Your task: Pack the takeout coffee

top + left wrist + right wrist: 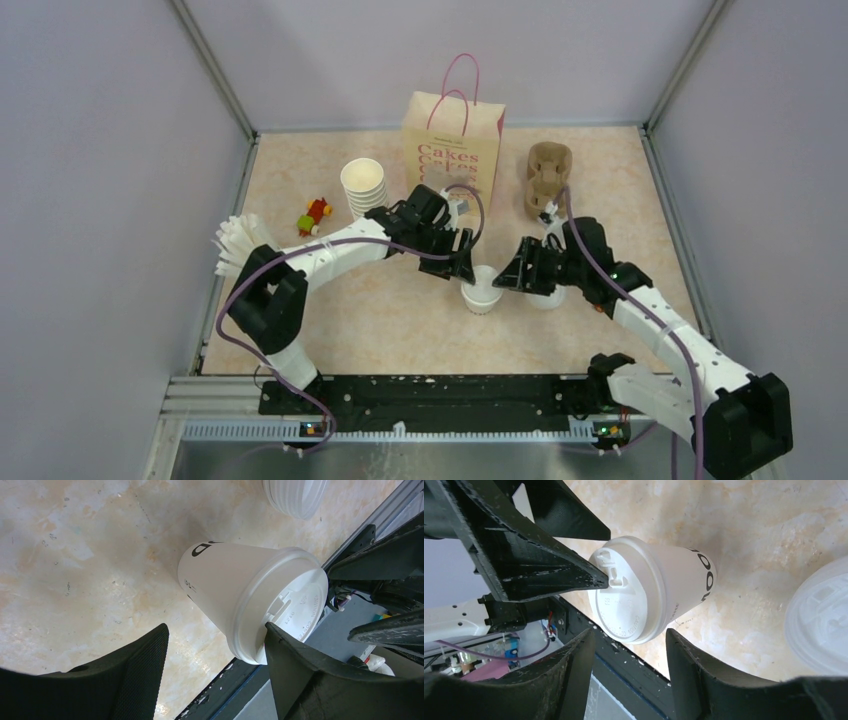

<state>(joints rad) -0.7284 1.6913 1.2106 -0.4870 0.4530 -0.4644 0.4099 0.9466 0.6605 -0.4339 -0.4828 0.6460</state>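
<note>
Top external view: takeout coffee (pixel 481 292) upright on the tabletop (pixel 380 330) between my arms. Left pincer (pixel 216 627) gapes, one finger touching its lid; right pincer (pixel 630 634) half open, closing around it. I judge a grasp comes next, then the Cakes bag (pixel 452 150).

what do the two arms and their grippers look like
The left arm and right arm look alike: white links joined by chunky black joints, each with a purple cable looping along it. The left gripper and right gripper are black, each with two flat, tapering fingers that have finely textured inner faces. No markings are readable.
</note>
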